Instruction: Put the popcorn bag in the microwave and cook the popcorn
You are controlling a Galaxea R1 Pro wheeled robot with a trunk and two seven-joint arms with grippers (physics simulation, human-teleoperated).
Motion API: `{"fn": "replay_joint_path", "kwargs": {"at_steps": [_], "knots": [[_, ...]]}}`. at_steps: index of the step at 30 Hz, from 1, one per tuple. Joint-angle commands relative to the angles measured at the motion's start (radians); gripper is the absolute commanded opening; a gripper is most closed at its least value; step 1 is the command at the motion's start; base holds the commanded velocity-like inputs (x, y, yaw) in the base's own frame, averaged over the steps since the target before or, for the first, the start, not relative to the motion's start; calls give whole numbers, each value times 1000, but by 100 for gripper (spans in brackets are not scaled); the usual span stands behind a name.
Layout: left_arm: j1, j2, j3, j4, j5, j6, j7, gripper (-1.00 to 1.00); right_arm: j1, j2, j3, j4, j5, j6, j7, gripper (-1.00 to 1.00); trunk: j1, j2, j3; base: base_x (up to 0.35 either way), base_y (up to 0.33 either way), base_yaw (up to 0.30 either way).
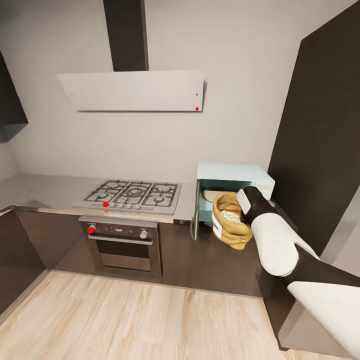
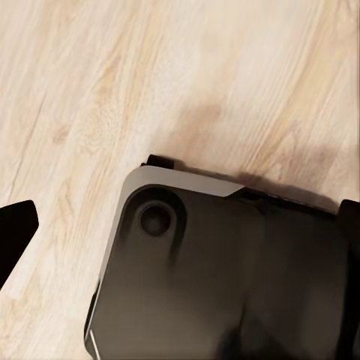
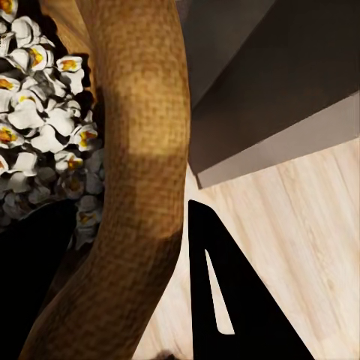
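The pale mint microwave (image 1: 235,172) stands on the light-grey countertop (image 1: 45,190) with its door (image 1: 195,220) swung open to the left. In front of its opening the golden-tan popcorn bag (image 1: 232,232) hangs in the air past the counter edge, tilted, mouth up. My right gripper (image 1: 239,210) is shut on its rim. White popcorn (image 1: 231,216) fills the bag. In the right wrist view the bag wall (image 3: 142,150) runs between my dark fingers (image 3: 225,285), with popcorn (image 3: 45,127) inside. In the left wrist view, two dark fingertips sit at the picture's edges.
A gas hob (image 1: 132,195) and a steel oven (image 1: 122,242) lie left of the microwave, under a white hood (image 1: 132,90). A tall dark cabinet (image 1: 320,150) rises at the right. Wooden floor (image 1: 125,320) lies in front. My base (image 2: 225,270) sits below the left gripper.
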Motion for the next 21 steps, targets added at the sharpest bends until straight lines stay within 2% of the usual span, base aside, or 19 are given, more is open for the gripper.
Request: {"fn": "replay_joint_path", "kwargs": {"at_steps": [1, 21], "knots": [[0, 0, 2, 0, 0, -3, 0, 100, -3, 1, -8, -2, 10, 6, 3, -100, 1, -3, -2, 38, -5, 0], [1, -2, 1, 0, 1, -4, 0, 100, -6, 1, -7, -1, 8, 6, 19, -100, 1, -3, -2, 17, 0, 0]]}}
